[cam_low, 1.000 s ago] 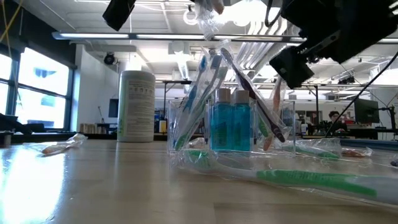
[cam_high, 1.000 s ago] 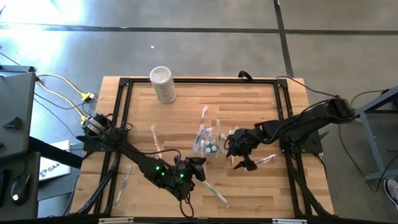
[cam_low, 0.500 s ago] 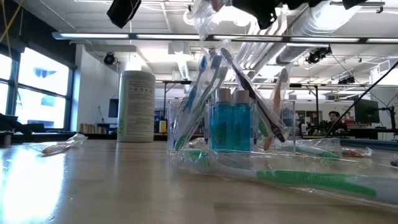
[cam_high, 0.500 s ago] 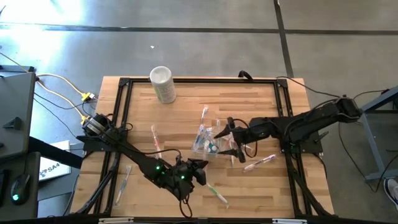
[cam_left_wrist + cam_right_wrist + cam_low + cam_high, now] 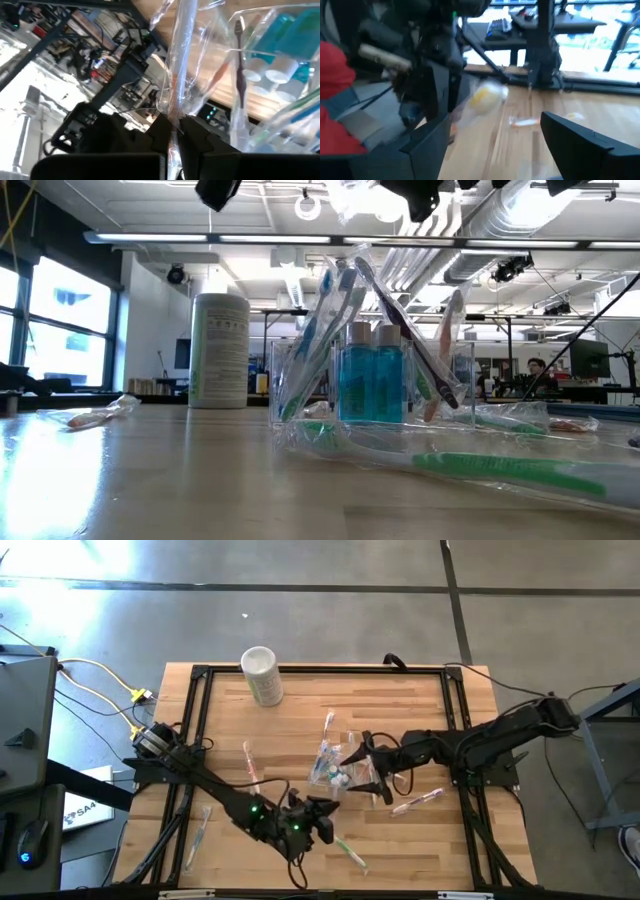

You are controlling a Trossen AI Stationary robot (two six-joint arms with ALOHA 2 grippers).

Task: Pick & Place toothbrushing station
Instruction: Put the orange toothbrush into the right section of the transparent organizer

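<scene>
The toothbrushing station (image 5: 335,768), a small clear cup crowded with wrapped brushes and teal bottles, stands near the middle of the tabletop (image 5: 300,710), between my two arms. Going left to right: a wrapped brush lies inside the frame at the left edge (image 5: 199,832), a white cylinder (image 5: 262,674) stands at the far left corner, and my left claw (image 5: 312,822) hovers at the near side, pressed together on a wrapped toothbrush (image 5: 181,60) whose crinkled film rises between my fingers. A green brush (image 5: 349,851) lies just beside it. Right of the cup, my right claw (image 5: 368,775) hangs spread wide and empty, well above the cup's rim; a pink brush (image 5: 418,801) lies beyond it. My worry is the film: it is slippery, so the brush could twist or slide out, and my right claw could nudge the crowded cup and tip it. The tabletop is pale wood inside a black frame; beyond lie grey floor, windows and ceiling lights.
</scene>
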